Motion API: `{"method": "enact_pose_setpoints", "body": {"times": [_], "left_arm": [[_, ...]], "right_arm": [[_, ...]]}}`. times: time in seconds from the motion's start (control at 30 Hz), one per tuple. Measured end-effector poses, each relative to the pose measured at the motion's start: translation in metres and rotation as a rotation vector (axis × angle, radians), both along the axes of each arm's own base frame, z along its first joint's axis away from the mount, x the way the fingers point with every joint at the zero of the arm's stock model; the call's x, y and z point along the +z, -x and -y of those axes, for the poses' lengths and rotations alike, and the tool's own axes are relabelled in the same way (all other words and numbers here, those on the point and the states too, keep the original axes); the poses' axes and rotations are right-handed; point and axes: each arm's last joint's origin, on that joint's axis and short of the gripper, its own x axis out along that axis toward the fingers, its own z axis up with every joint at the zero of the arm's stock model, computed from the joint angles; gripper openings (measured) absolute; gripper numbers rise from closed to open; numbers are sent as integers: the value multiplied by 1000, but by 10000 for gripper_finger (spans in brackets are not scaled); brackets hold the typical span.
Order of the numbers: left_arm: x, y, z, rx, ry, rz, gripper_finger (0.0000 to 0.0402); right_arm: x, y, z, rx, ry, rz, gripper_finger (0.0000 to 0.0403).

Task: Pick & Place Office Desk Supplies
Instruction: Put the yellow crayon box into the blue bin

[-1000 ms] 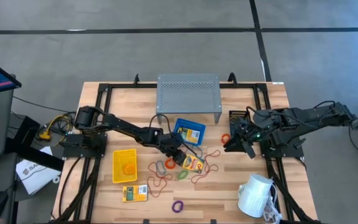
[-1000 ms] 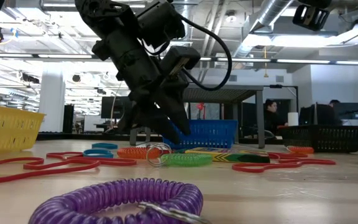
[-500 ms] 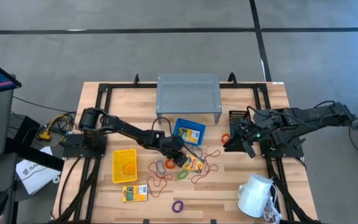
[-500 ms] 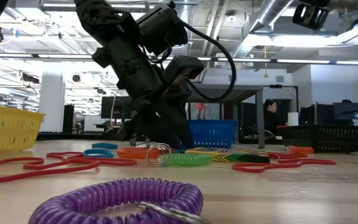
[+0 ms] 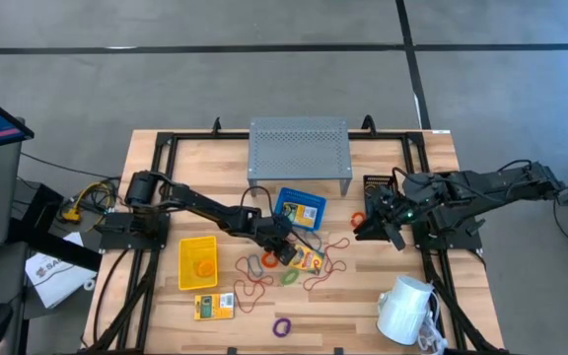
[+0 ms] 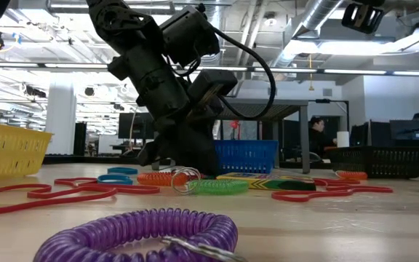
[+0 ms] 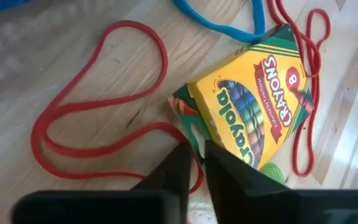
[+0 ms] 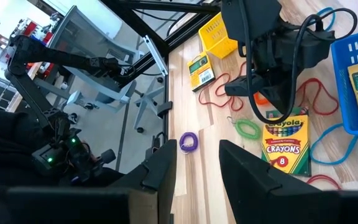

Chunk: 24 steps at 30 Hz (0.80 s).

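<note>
left gripper (image 5: 286, 252): mine, reached out to table centre in the high view, tips down at the crayon packet (image 7: 253, 109). Fingers (image 7: 225, 180) pinched almost together, the packet's torn corner flap between them; tips sit at the packet's torn green corner, touching or not quite, cannot tell which.

crayon packet: flat on the wood, about 5 o'clock from the blue bin (image 5: 300, 209), red loops (image 7: 98, 118) lying around it and a blue loop (image 7: 219, 22) just beyond its far edge.

right gripper (image 5: 378, 225): mine too, waiting over the 3 o'clock edge near the black mesh bin (image 5: 378, 185). Fingers (image 8: 244, 171) set apart with a clear gap, holding nothing.

step in hand: I judge this as the grab of the packet, not yet made.

how to do it well: fingers this narrow cannot straddle the box, so spread first, then come down across the short width, not on the corner. Keep the red loop out of the pinch, since it runs right under my tips. Thin card will likely slide on the wood, so close squarely and slowly.

risk: snagging a loop and dragging the pile along.

other supplies: yellow bin (image 5: 198, 262) at 8 o'clock from the gripper with something orange inside, second yellow packet (image 5: 214, 306) at 7 o'clock, purple coil (image 5: 282, 326) at 6 o'clock near the front edge, green coil (image 5: 290, 278) just under the gripper.

not task: white mug (image 5: 402, 308) at 4 o'clock, grey riser (image 5: 299, 148) at 12 o'clock.
</note>
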Motion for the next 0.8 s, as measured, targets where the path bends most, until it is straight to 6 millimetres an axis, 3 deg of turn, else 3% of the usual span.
{"method": "enact_pose_setpoints", "body": {"times": [0.1, 0.4, 0.8], "left_arm": [[0, 0, 0, -3, 5, 1, 6], [1, -2, 2, -41, 54, 18, 1], [37, 2, 0, -75, 30, 119, 0]], "right_arm": [[0, 0, 0, 0, 0, 0, 118], [0, 0, 0, 0, 0, -1, 118], [0, 0, 0, 1, 0, -2, 118]]}}
